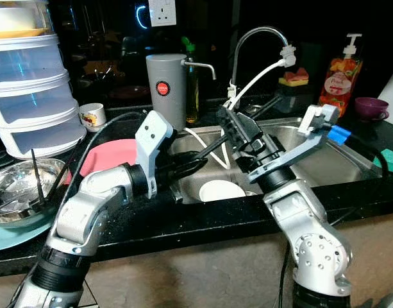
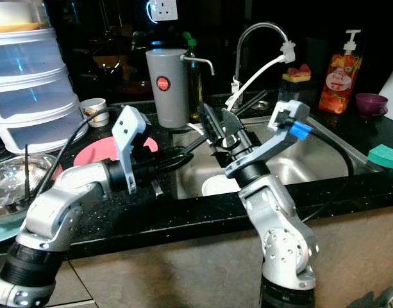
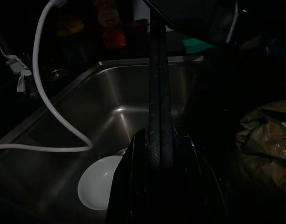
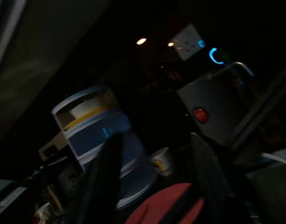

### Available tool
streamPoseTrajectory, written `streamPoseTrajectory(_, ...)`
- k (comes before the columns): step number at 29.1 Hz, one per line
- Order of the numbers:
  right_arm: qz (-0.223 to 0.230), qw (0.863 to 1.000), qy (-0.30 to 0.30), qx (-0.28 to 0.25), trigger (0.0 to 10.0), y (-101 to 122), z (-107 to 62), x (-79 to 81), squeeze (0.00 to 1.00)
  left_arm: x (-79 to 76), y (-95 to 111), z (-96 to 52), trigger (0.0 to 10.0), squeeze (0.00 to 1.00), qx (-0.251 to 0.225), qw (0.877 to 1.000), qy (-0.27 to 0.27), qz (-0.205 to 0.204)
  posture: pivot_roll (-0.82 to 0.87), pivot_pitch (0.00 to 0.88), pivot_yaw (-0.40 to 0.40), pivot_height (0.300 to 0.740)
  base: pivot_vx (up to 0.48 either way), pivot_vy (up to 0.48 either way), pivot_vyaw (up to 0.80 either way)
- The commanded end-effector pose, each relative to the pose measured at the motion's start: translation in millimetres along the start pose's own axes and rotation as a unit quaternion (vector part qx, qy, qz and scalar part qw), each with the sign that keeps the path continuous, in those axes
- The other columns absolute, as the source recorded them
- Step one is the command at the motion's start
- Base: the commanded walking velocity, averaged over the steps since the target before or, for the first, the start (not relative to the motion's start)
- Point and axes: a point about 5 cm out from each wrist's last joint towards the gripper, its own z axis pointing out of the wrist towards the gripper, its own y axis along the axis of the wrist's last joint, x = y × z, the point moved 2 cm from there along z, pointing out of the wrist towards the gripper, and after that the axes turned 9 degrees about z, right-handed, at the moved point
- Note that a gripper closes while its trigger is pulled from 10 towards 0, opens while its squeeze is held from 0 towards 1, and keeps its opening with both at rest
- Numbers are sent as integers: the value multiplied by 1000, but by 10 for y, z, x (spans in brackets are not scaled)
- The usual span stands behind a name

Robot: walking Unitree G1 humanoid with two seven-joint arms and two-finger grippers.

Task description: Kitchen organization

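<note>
Where the black counter (image 1: 183,221) meets the steel sink (image 1: 324,163), both arms reach in over the near rim. Left gripper (image 2: 183,156): fingers closed on a long black utensil in its wrist view, held above the sink's left edge. Right gripper (image 1: 229,125): raised over the basin and pointing back toward the left; its wrist view shows two fingers (image 4: 108,175) set apart with only empty air in the gap. White plate (image 1: 222,190) lies flat on the sink floor near the front wall, below both grippers, touched by neither. White hose (image 3: 49,102) runs from the tap (image 1: 257,38) down into the basin. Pink plate (image 1: 109,156) on the counter left of the sink; grey canister (image 1: 166,90) behind it. Steel bowl (image 1: 20,186) and stacked clear containers (image 1: 29,96) far left. Soap bottle (image 1: 340,74) and purple cup (image 1: 370,107) far right.
</note>
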Motion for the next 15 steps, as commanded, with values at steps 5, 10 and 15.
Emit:
streamPoseTrajectory(5, 43, 999, -16, 6, 0, -37, -30, -73, 0, 36, 157, -8, 10000, 0, -22, 1000, 15, 8, 36, 51, 40, 740, 0, 0, 0)
streamPoseTrajectory(10, 64, 998, -14, 1, 0, -15, -32, -81, 0, 17, 167, -12, 10000, 0, -20, 1000, 16, 7, 36, 47, 40, 740, 0, 0, 0)
streamPoseTrajectory(15, 82, 996, -19, -1, 10000, -5, -30, -109, 0, 117, 146, 2, 10000, 0, -8, 999, 52, 10, 39, 44, 41, 740, 0, 0, 0)
